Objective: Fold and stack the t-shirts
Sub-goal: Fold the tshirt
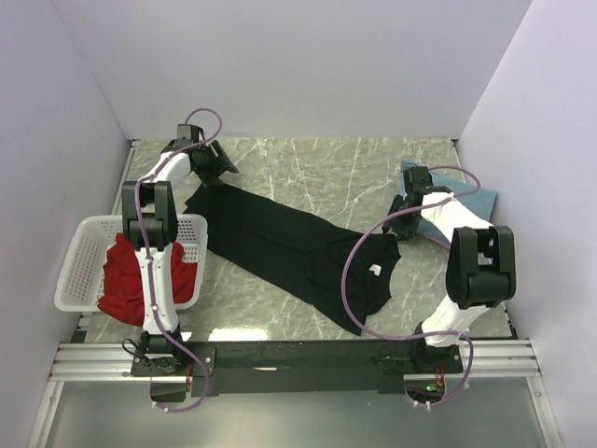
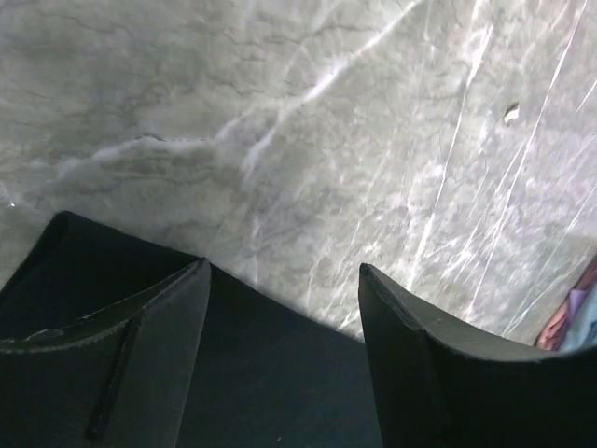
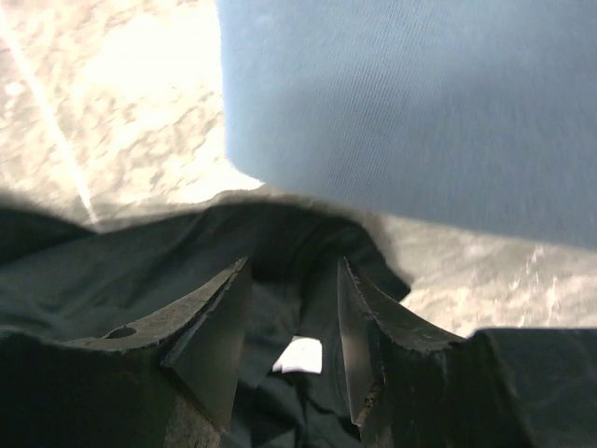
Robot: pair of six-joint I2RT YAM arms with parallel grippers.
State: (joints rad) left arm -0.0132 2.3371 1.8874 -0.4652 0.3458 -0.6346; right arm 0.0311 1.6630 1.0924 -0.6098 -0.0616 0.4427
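The large black t-shirt [image 1: 289,247] lies spread diagonally across the marble table, its small white mark [image 1: 375,270] near the right end. My left gripper [image 1: 216,173] hovers open over the shirt's far left corner [image 2: 270,373], fingers wide apart [image 2: 282,266]. Over the shirt's right end my right gripper [image 1: 403,207] is open [image 3: 294,263]; rumpled black cloth [image 3: 140,271] and the white mark [image 3: 300,355] show between its fingers. The dusty-blue t-shirt [image 1: 476,198] lies folded just beyond it [image 3: 420,103]. The red t-shirt [image 1: 117,271] sits in the basket.
A white latticed basket [image 1: 79,252] stands at the left edge beside the left arm. White walls close in the table on three sides. Bare marble [image 1: 326,168] stretches behind the black shirt.
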